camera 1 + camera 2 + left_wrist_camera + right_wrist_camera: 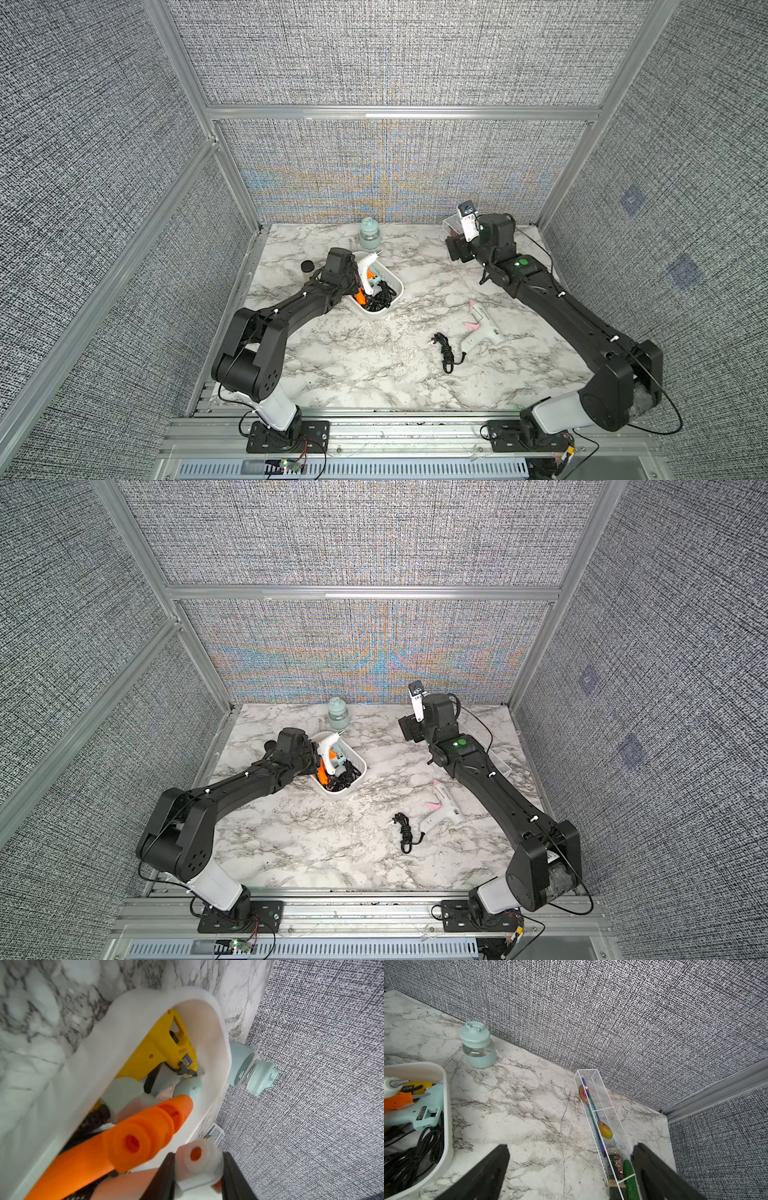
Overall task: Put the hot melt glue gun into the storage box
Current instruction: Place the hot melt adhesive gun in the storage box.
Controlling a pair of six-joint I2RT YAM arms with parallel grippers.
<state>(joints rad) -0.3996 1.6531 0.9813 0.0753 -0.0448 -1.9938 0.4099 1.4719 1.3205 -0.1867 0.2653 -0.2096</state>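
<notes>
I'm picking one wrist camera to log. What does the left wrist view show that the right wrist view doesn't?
Only the left wrist view shows the left gripper clamped on the rear of the white glue gun. Only the right wrist view shows the open right gripper and the spoons in the long tray. Both show the storage box, the yellow glue gun inside it, and the jar.

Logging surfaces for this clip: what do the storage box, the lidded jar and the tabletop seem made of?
Storage box: white plastic, smooth semi-matte; thin moulded wall, rolled rim. Jar: clear band looks like glass, pale teal lid and sleeve probably plastic or silicone. Tabletop: marble pattern, possibly a printed laminate; cannot tell.
</notes>
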